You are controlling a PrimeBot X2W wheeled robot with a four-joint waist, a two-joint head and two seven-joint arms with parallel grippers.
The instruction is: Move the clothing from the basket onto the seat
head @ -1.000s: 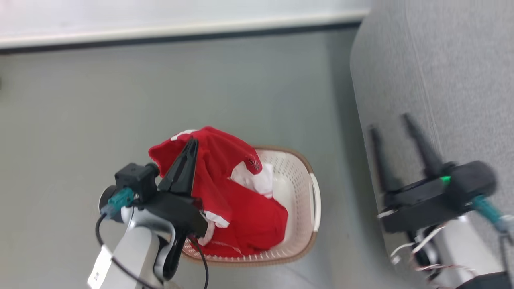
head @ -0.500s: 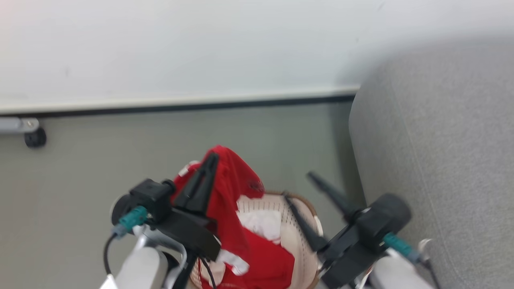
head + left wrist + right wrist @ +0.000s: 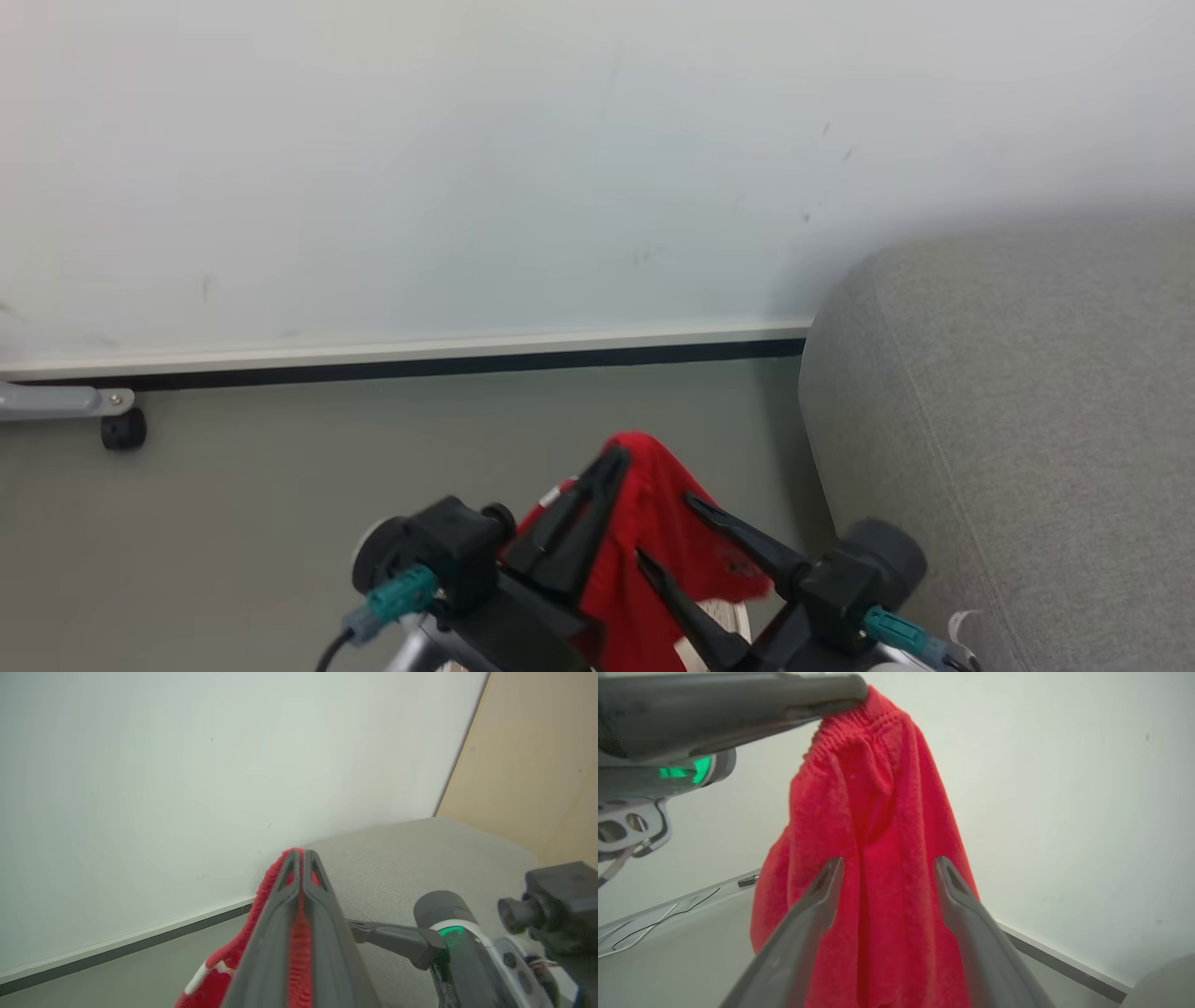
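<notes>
My left gripper (image 3: 618,457) is shut on the top edge of the red clothing (image 3: 649,499), which hangs down from its tips. The left wrist view has the fingers (image 3: 299,858) pressed together with red cloth (image 3: 233,956) between and beside them. My right gripper (image 3: 665,527) is open just right of the garment. In the right wrist view its fingertips (image 3: 888,861) straddle the hanging cloth (image 3: 878,812), below the left gripper (image 3: 850,693); I cannot tell whether they touch it. A pale sliver of the basket (image 3: 724,621) peeks out between the arms. The grey seat (image 3: 1008,420) is at the right.
A white wall with a dark baseboard (image 3: 467,364) stands behind the grey floor (image 3: 233,523). A metal leg with a black caster (image 3: 121,429) is at the far left. Thin cables (image 3: 644,928) lie along the floor. A wooden panel (image 3: 537,765) rises beyond the seat (image 3: 420,858).
The head camera has tilted up, so the basket has slid to the bottom edge. The left gripper has lifted the clothing higher. The right gripper has swung from over the seat to beside the garment.
</notes>
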